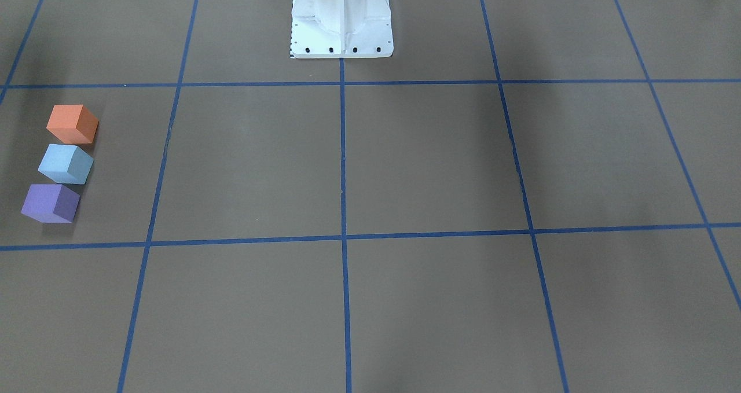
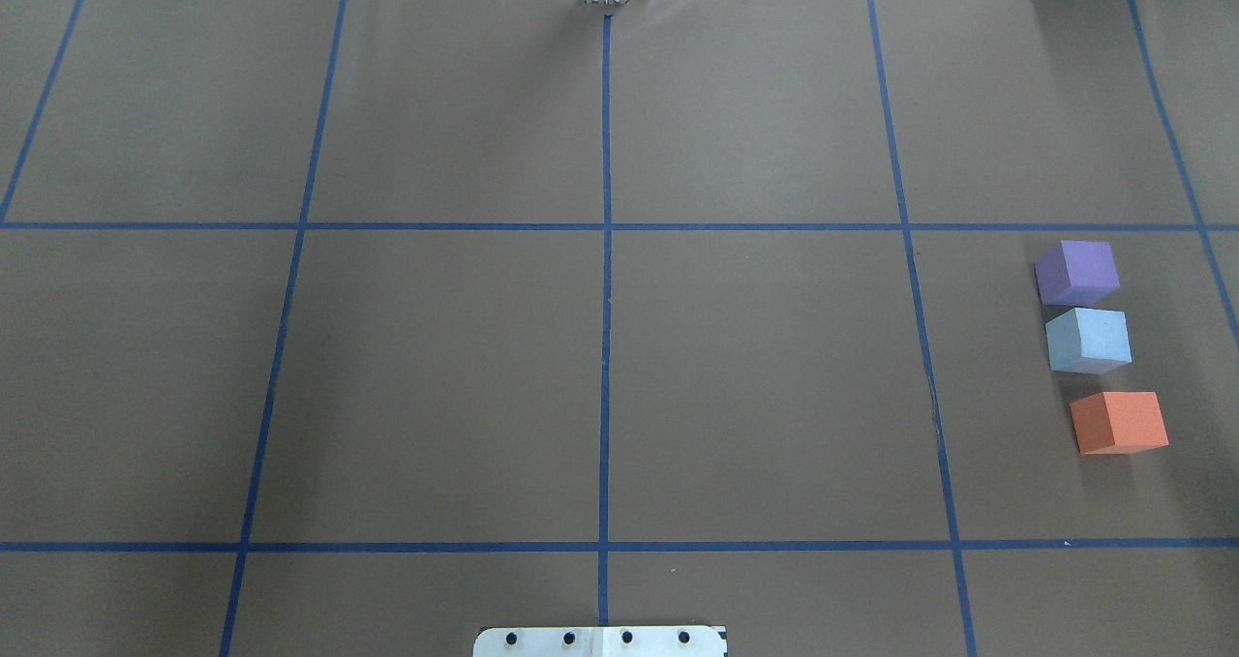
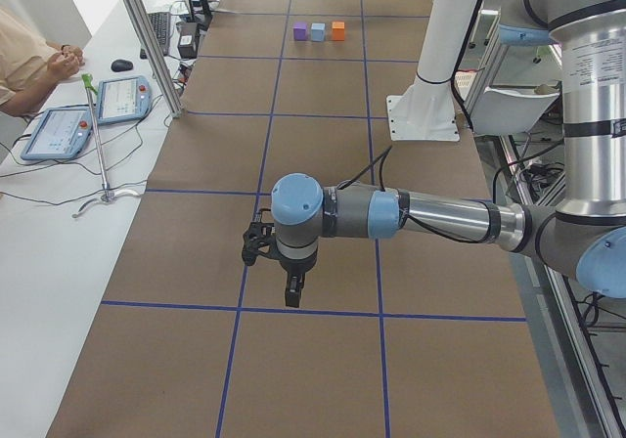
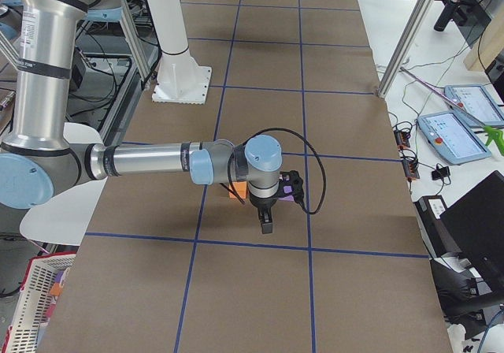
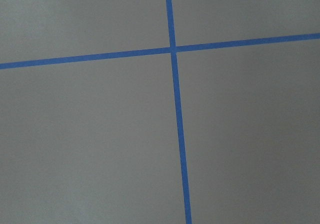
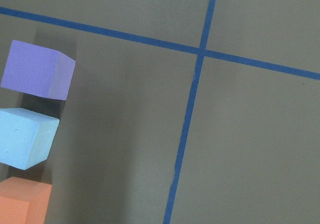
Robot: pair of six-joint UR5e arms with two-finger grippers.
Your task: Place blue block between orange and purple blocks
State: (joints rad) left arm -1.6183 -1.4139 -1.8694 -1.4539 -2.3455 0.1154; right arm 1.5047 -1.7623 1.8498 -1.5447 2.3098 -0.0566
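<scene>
The blue block [image 2: 1088, 340] stands on the brown table between the purple block [image 2: 1076, 272] and the orange block [image 2: 1118, 422], in one close row at the robot's right side. The row also shows in the front view: orange block [image 1: 72, 124], blue block [image 1: 65, 164], purple block [image 1: 51, 203], and at the left edge of the right wrist view [image 6: 25, 136]. The right gripper [image 4: 268, 225] hangs above the table near the row, holding nothing I can see. The left gripper [image 3: 291, 291] hangs over bare table far from the blocks. I cannot tell whether either is open or shut.
Blue tape lines divide the table into squares. The white robot base [image 1: 341, 22] stands at the table's middle edge. An operator [image 3: 29, 52] with tablets [image 3: 59, 130] sits beside the table; metal frame posts [image 3: 147, 37] stand along that side.
</scene>
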